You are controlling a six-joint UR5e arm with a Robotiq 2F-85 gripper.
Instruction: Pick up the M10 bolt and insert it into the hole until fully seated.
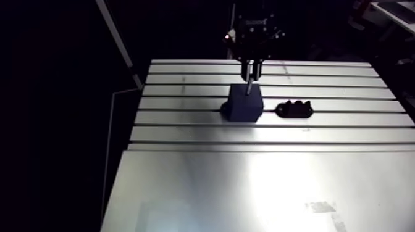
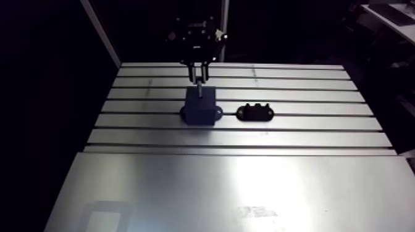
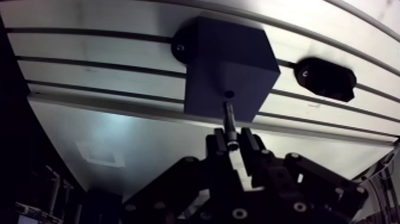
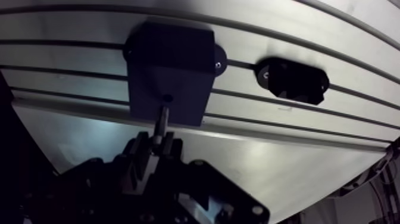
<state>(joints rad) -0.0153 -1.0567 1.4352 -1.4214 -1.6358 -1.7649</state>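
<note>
While the two fingers stand only a narrow gap apart, they are clamped on the M10 bolt, which the gripper holds by its upper end, so that the slim shank sticks straight out ahead of the jaws. The bolt's free tip points at the hole, a small dark round opening directly ahead of the jaws. In the wrist view the tip lies just short of the hole and in line with it, not inside; whether it touches the surface around the hole cannot be told. The hole sits in the top face of a dark block, near the middle of that face. The arm view shows the gripper hanging upright right over that block, with the bolt reaching down to its top. A rounded mounting ear with a screw in it juts from the block's foot on either side. Off to one side of the gripper, apart from the block, lies a lower black fixture with a lumpy top. Both parts rest on the slotted aluminium table, along the same slot, and a smooth plate spreads out behind the jaws.
</note>
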